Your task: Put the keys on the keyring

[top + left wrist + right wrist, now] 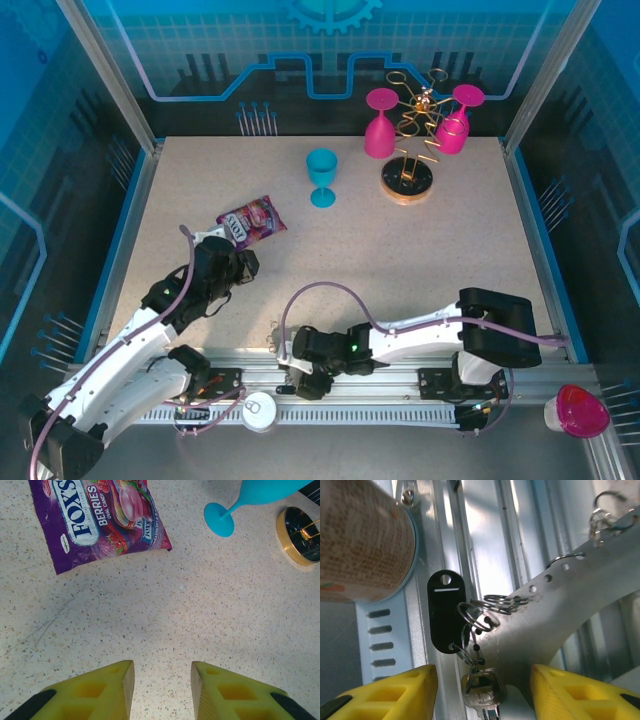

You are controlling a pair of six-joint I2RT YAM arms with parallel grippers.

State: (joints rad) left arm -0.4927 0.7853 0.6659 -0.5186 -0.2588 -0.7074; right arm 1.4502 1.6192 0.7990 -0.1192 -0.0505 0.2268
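1. Keys [481,694]: 1 small silver metal key + 1 glossy black oblong tag [446,611], joined by a thin split ring. They lie over the ribbed alu rail [485,525] at the table's near edge.
2. Keyring [560,615]: flat grey metal band, curved, w/ a row of punched holes and several wire split rings. It sits right against the keys.
3. R gripper [483,677]: 2 yellow fingers, jaws partway apart either side of the key, not gripping it.
4. L gripper [162,680]: jaws parted, nothing btwn them, over the speckled tabletop [200,620].
5. Others: 1 crinkly purple candy bag [100,515], 1 blue goblet [322,177], 2 pink goblets [380,128] inverted, 1 gold wire stand [408,165].
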